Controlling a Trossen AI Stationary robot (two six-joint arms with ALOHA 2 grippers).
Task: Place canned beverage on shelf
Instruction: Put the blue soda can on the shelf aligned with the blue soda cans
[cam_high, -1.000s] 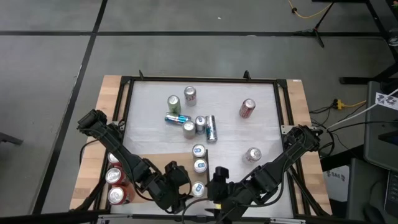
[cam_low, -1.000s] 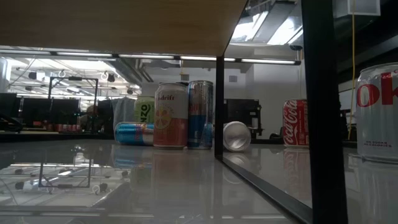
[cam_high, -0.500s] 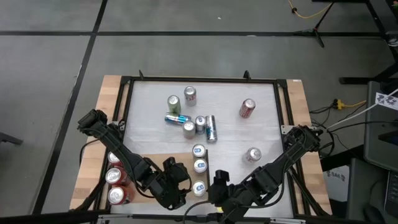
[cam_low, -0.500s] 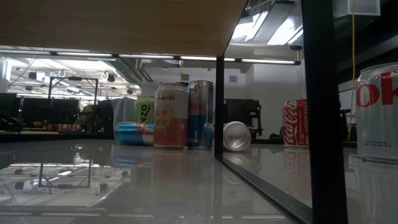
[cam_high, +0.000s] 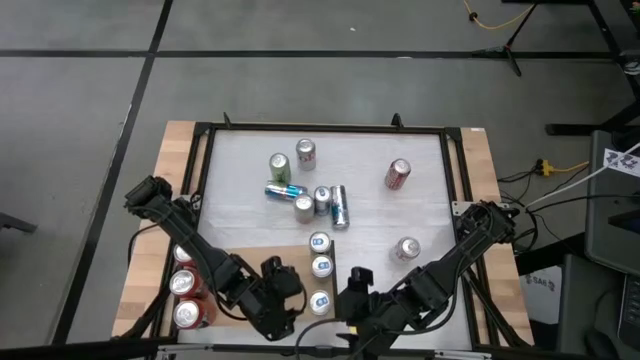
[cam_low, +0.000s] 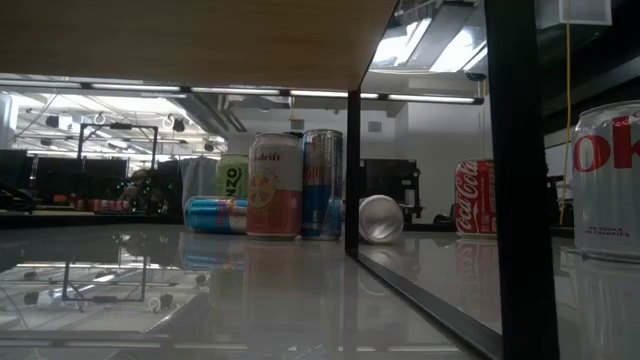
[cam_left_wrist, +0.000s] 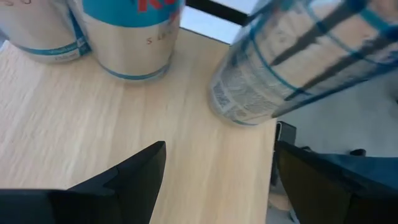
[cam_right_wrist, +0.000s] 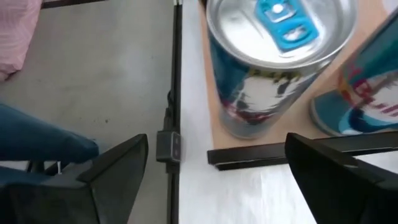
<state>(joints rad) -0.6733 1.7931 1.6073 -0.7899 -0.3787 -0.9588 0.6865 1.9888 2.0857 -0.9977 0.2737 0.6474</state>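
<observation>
Shelf: light wooden shelf sits at the near left part of my white worktop, raised above it.
Cans on shelf: three silver cans with blue tabs stand in a row along its right edge; red cans stand at its left side.
Left pincer: my left pincer hangs over the shelf near its front edge, beside the closest blue-tab can. Its fingers are partly apart and hold nothing.
Right pincer: my right pincer is just right of that same can, fingers wide and empty.
Other cans: a bunch of cans stands and lies in the middle of the worktop, a red can is far right, and a silver can is nearer me.
</observation>
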